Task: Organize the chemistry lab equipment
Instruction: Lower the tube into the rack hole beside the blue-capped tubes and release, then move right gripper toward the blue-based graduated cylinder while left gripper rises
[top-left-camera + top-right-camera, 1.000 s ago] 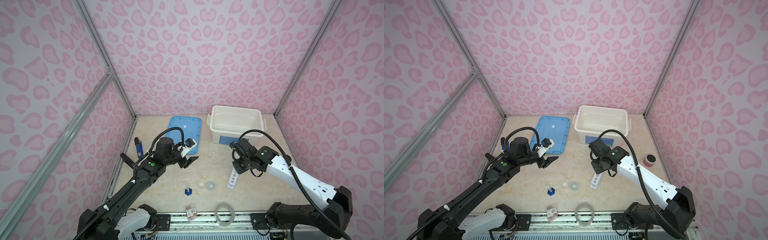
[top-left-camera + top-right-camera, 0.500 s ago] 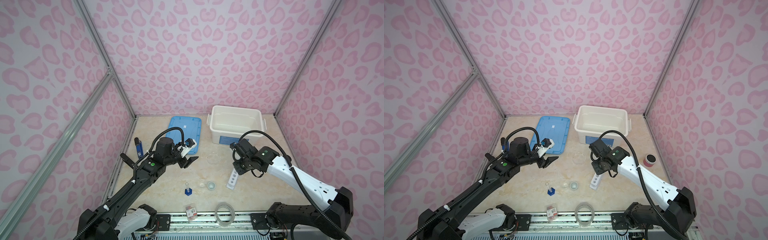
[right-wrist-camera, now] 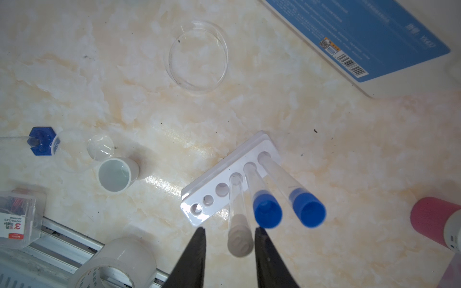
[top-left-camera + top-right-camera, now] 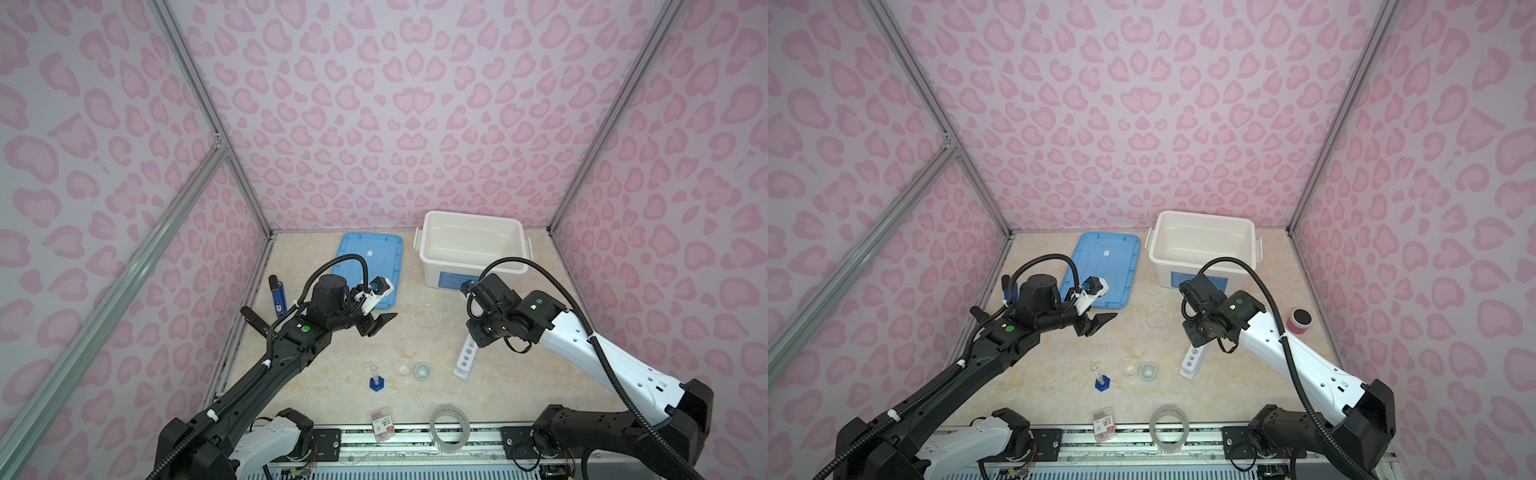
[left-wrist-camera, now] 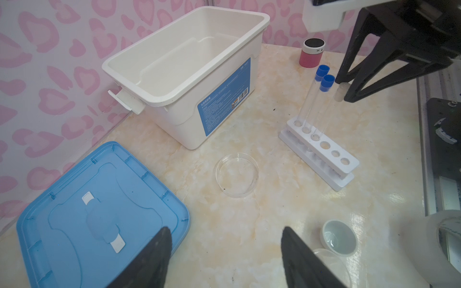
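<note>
The white six-hole rack lies on the marble table right of centre, seen in both top views. Three test tubes stand in it: two blue-capped and one with a whitish stopper. My right gripper is open around that stopper, with a gap on each side. My left gripper hangs open and empty above the table beside the blue lid. The petri dish, the blue-based cylinder, the tiny glass dish and the white cup stand loose.
An open white bin stands at the back, the blue lid flat to its left. A tape roll and a red-labelled packet lie at the front edge. A pink canister stands far right; a blue stick lies by the left wall.
My right gripper's jaws have parted from the whitish-stoppered tube, which stays standing in the rack. The right arm has shifted slightly, and the left gripper is unchanged.
</note>
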